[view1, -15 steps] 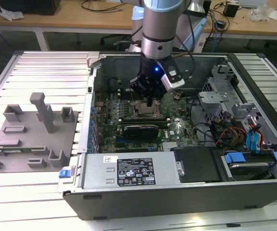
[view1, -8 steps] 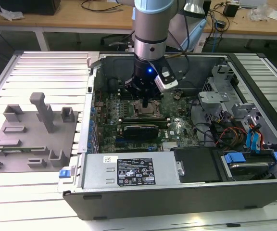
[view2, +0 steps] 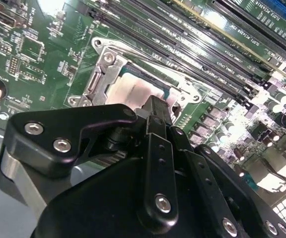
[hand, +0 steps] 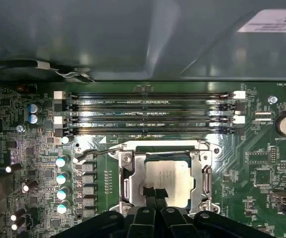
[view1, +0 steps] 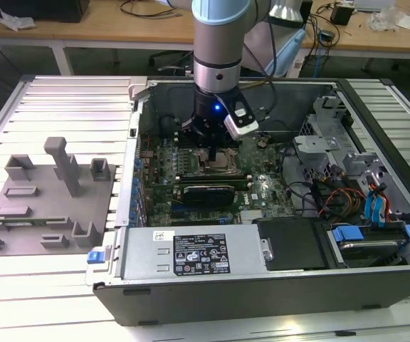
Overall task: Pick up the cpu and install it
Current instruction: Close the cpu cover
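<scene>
Hand [hand: 154, 191], fingers closed on nothing, tips at the cpu [hand: 173, 173] lying flat inside the socket [hand: 128, 179], apparently pressing it home.

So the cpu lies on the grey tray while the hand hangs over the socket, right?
No: the cpu lies in the socket, not on the grey tray, as the first wrist view shows. The hand does hang over the socket.

Nothing legible: the labels [view1: 200, 254] on the power supply [view1: 142, 260], low in the exterior view's middle, carry only tiny, unreadable print.
</scene>
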Robot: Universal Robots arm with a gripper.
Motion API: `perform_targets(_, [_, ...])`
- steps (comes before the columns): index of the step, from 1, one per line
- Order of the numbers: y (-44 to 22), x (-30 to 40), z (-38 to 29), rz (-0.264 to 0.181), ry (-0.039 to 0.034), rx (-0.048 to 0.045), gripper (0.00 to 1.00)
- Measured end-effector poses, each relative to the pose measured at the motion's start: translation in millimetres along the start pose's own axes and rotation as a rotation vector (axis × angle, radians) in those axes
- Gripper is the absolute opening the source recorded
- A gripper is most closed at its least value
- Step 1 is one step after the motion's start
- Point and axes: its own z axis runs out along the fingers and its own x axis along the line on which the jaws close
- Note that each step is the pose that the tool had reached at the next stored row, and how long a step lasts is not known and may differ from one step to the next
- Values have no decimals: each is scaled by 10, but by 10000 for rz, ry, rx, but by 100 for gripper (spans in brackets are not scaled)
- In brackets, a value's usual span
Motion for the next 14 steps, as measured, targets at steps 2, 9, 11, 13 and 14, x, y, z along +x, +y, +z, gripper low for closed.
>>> perform_targets(2, [0, 32, 7, 0, -12, -1, 11])
perform_targets(9, [0, 126, 37, 1, -42, -1, 11])
perform_targets(11, [1, 148, 49, 2, -43, -3, 11])
perform_targets(13, [1, 153, 60, 1, -43, -3, 11])
perform_targets(14, [1, 153, 63, 1, -42, -2, 11])
